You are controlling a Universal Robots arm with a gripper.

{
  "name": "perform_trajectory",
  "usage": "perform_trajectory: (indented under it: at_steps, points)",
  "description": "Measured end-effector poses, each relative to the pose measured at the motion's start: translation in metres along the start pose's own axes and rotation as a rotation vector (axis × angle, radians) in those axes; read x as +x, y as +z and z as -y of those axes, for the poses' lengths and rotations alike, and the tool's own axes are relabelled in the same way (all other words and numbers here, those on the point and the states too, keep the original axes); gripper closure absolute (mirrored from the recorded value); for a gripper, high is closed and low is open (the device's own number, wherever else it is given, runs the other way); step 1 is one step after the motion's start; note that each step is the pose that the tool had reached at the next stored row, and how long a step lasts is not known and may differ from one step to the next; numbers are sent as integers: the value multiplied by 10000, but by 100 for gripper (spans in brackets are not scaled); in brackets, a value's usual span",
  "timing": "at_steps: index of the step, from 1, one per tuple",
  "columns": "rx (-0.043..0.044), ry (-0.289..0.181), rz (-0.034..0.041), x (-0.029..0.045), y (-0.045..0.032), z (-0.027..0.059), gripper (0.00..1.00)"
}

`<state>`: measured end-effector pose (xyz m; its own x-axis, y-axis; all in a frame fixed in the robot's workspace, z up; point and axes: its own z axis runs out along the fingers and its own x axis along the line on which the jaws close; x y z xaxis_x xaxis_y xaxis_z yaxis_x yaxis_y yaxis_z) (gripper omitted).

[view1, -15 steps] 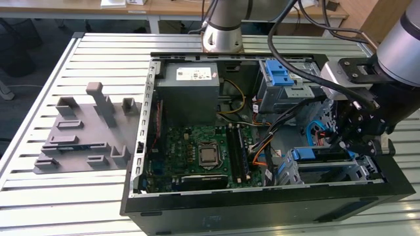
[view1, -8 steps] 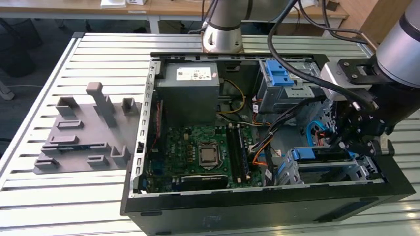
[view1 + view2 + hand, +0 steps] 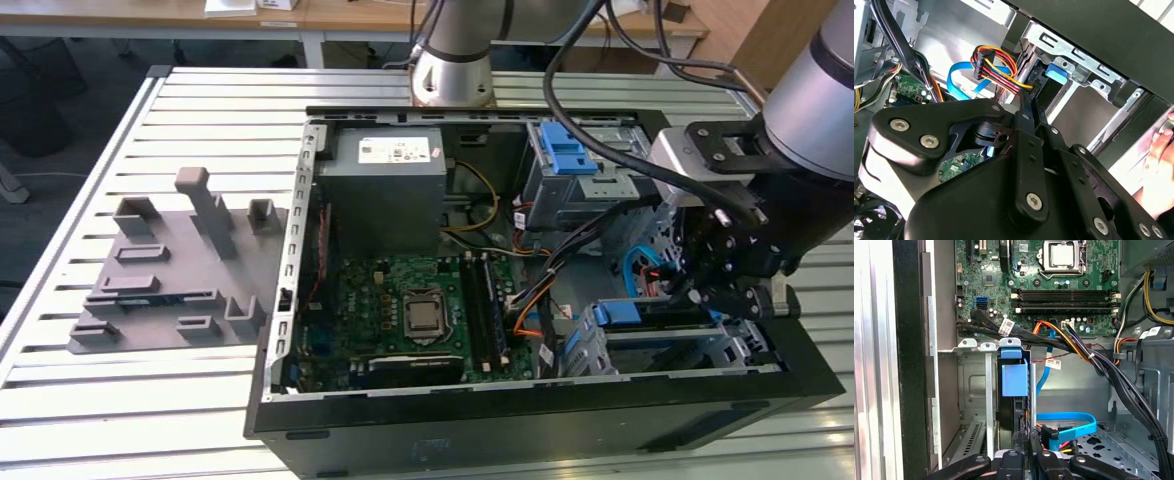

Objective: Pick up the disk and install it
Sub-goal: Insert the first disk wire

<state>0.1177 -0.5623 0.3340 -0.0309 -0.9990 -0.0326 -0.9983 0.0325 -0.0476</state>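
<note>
The black metal gripper (image 3: 714, 290) is seen lowered inside an open black computer case (image 3: 534, 420), its finger spread impossible to tell, just beside one disk (image 3: 1014, 377), shown edge-on with a glossy blue plastic frame, seated upright in a silver sheet-metal drive bay (image 3: 969, 380) near the green motherboard (image 3: 414, 310).

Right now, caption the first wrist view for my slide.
Disk standing on edge in the case's drive bay, pincer just in front of it.
</note>
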Motion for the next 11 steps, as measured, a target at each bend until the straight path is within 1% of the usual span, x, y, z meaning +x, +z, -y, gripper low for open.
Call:
perform_trajectory:
  at_steps: [7, 8, 11]
  points:
    - [1, 8, -1, 1, 16, -1, 84]
    - [1, 9, -2, 2, 32, -1, 84]
    - [1, 8, -2, 3, 48, -2, 84]
